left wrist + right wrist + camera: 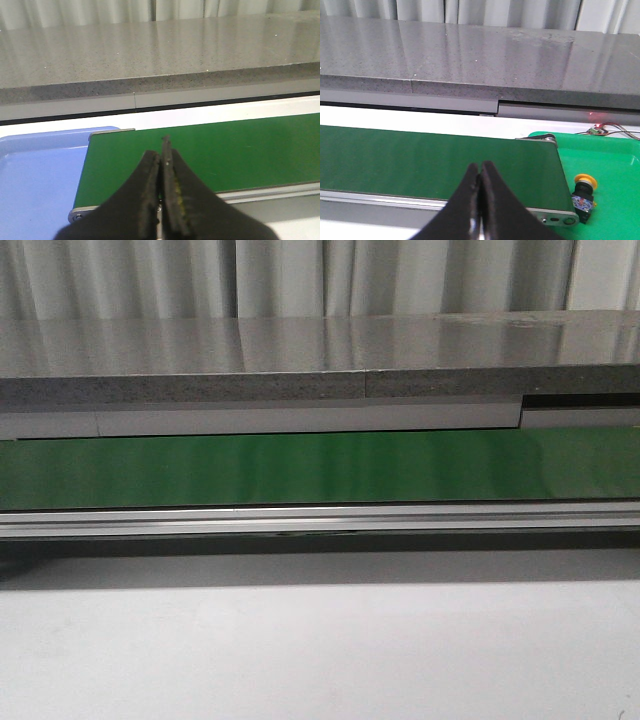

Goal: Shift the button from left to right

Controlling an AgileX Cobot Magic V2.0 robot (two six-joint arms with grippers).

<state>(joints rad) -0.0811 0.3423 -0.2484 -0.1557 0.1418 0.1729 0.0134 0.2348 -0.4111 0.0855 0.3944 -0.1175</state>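
Lab or industrial test cell, not a home. Green conveyor belt (320,468) in an aluminium rail frame (320,520) runs across the front view. Behind the belt, a long grey speckled stone-look surface (300,360), then pale pleated curtains (300,275). Blue tray (35,185) at one belt end, green tray (610,175) at the other, with loose wiring (600,131) near the green tray.

Button (583,194) base beside belt (435,162) end.

Front camera facing belt (320,470); wrist cameras low above its ends.
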